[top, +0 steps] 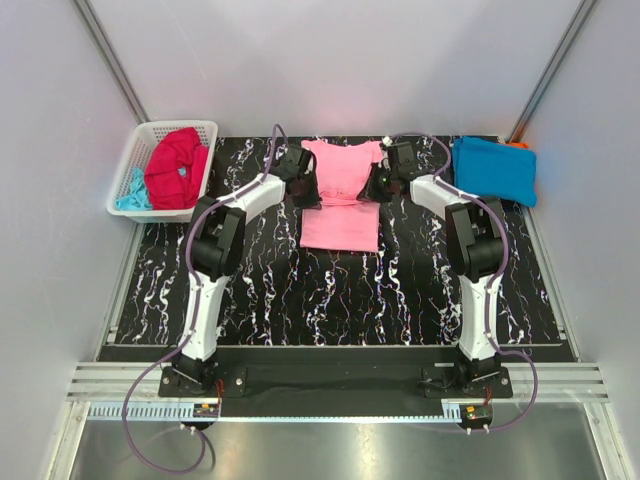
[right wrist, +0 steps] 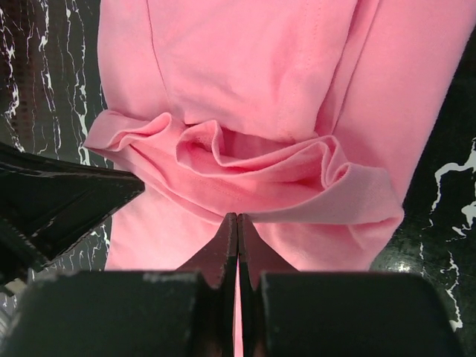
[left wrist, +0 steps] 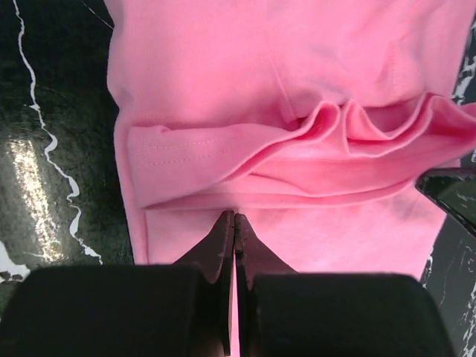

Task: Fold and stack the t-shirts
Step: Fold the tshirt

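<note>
Jaws closed, your left hand (left wrist: 234,222) and right hand (right wrist: 237,222) each pinch the pink t-shirt (top: 340,215) on the desk (top: 400,295).

No text, label, brand, number or sign can be read on anything in any of the three views.

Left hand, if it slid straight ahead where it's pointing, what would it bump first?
Probably the puffy fold of the light pink t-shirt, lying just ahead of the left hand, whose tips are closed. Depth is hard to judge.
</note>
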You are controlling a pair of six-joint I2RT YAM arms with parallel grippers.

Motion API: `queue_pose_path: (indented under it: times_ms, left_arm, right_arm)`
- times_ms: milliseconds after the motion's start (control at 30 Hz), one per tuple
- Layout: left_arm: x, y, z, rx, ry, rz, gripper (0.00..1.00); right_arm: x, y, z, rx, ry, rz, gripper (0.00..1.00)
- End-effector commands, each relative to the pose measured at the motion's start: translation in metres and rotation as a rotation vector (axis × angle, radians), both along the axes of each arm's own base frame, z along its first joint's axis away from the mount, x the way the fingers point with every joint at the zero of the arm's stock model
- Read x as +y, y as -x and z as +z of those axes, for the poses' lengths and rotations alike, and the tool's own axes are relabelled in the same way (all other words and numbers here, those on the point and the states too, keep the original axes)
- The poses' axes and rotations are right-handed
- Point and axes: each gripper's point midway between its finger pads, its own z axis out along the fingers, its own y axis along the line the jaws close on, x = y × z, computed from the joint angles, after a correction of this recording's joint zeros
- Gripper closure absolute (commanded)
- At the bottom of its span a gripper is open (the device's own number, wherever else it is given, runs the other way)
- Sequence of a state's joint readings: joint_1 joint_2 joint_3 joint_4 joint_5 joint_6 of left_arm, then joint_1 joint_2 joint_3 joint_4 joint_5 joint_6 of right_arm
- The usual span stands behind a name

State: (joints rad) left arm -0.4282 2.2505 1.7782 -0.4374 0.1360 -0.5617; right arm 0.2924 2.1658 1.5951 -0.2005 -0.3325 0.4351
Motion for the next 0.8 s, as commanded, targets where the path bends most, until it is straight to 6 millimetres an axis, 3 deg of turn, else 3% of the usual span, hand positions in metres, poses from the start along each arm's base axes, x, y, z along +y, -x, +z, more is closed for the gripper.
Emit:
queue_pose_path:
  times_ms: [0, 267, 367, 600, 767]
  left_arm:
    - [-0.007, -0.003, 0.007, 0.007, 0.029, -0.004, 1.0]
    - [-0.004, 0.003, 0.003, 0.018, 0.018, -0.007, 1.0]
    - [-0.005, 0.001, -0.001, 0.024, 0.015, -0.006, 1.0]
    - [-0.012, -0.015, -0.001, 0.003, 0.023, -0.012, 1.0]
    - [-0.016, -0.031, 0.004, -0.028, 0.027, -0.009, 1.0]
  right_arm:
    - [0.013, -0.007, 0.015, -0.04, -0.032, 0.021, 1.0]
    - [0.02, 0.001, 0.022, -0.046, -0.037, 0.04, 1.0]
    - [0.025, 0.009, 0.015, -0.03, -0.028, 0.051, 1.0]
    - [0.034, 0.029, 0.003, 0.004, -0.021, 0.074, 1.0]
    - [0.032, 0.02, -0.001, -0.011, 0.001, 0.064, 1.0]
